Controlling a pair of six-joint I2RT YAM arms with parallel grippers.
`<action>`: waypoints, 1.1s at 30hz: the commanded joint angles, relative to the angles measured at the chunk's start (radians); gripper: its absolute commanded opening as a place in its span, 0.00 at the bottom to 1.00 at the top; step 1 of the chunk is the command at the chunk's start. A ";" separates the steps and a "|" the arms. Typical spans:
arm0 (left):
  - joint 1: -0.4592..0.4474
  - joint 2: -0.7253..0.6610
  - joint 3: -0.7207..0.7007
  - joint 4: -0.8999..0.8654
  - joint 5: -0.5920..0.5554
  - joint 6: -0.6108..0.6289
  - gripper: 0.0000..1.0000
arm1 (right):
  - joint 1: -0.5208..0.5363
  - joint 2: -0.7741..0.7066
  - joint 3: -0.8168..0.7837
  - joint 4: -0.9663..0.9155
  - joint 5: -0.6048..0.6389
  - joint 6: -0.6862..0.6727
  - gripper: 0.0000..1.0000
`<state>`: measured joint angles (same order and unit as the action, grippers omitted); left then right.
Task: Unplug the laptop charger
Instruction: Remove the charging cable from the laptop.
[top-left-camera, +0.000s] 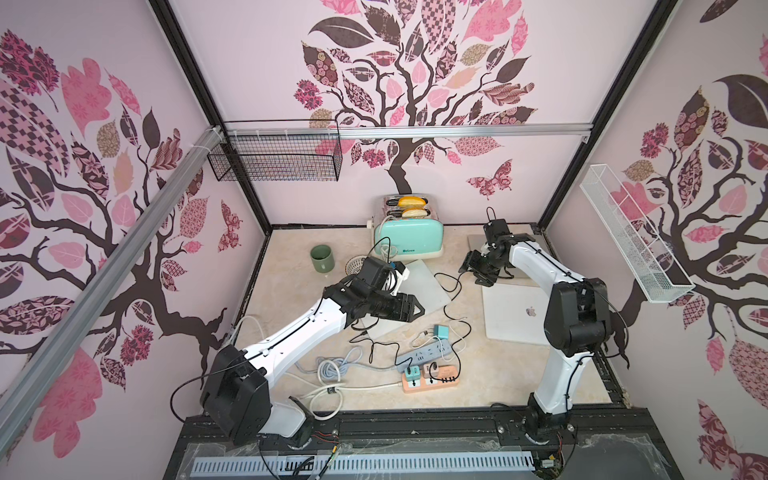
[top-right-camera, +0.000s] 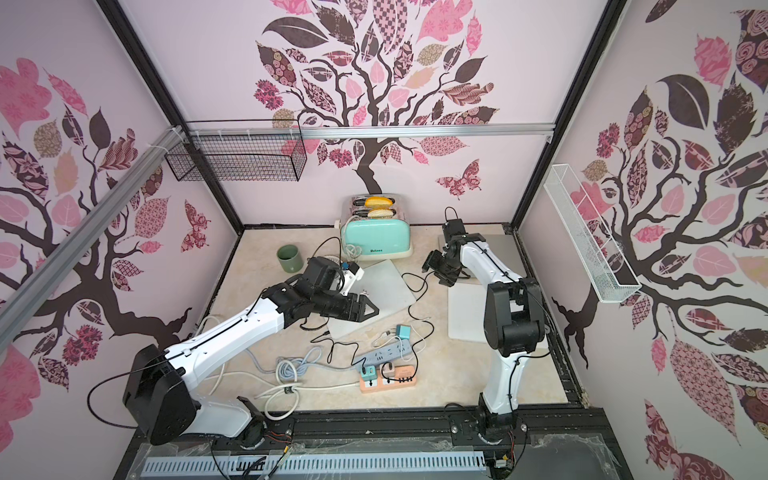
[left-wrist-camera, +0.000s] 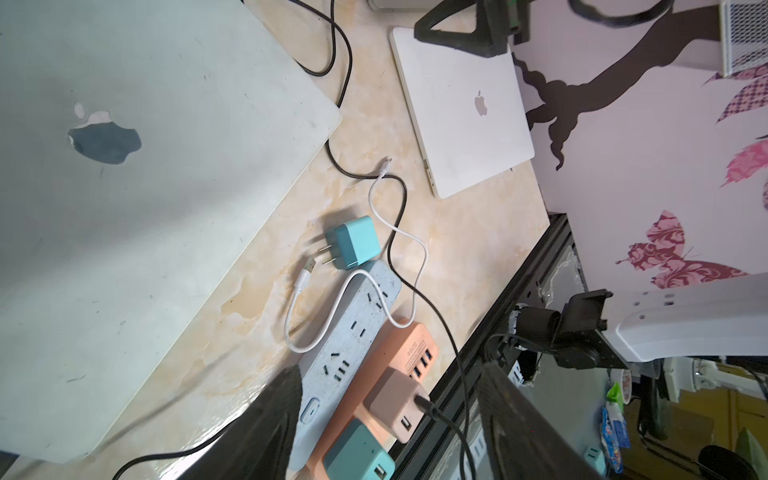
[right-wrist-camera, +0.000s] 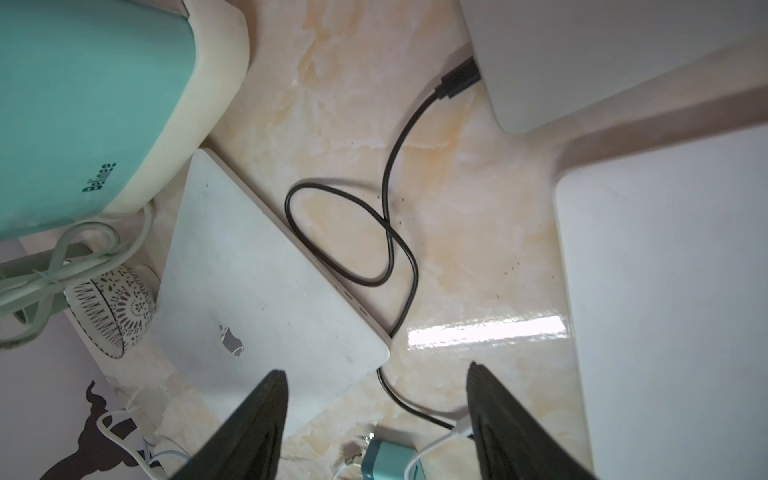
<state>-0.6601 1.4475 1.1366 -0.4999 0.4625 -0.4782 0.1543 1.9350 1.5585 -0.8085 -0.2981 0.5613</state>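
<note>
Left claw (left-wrist-camera: 388, 374) and right claw (right-wrist-camera: 376, 370) gaped, empty. At the tabletop's one o'clock, the stiff plug (right-wrist-camera: 457, 81) in the grey laptop (right-wrist-camera: 602, 50) looked the firmer hold; its cable (right-wrist-camera: 390, 166) seemed limp.

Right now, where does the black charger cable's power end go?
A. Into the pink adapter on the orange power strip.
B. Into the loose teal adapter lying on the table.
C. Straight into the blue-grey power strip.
A: in the left wrist view the black cable ends in a plug seated in the side of the pink adapter, which stands on the orange power strip.
</note>
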 joint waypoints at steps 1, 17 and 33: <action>0.010 0.064 0.038 0.102 0.040 -0.019 0.73 | -0.008 0.042 0.015 0.124 -0.022 0.118 0.70; 0.085 0.217 0.221 0.131 0.142 -0.015 0.87 | -0.021 0.230 0.067 0.251 -0.007 0.313 0.68; 0.118 0.209 0.174 0.134 0.168 -0.008 0.87 | -0.021 0.217 -0.004 0.280 0.015 0.370 0.43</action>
<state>-0.5514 1.6562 1.3235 -0.3759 0.6159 -0.5003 0.1387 2.1544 1.5700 -0.5274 -0.2985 0.9104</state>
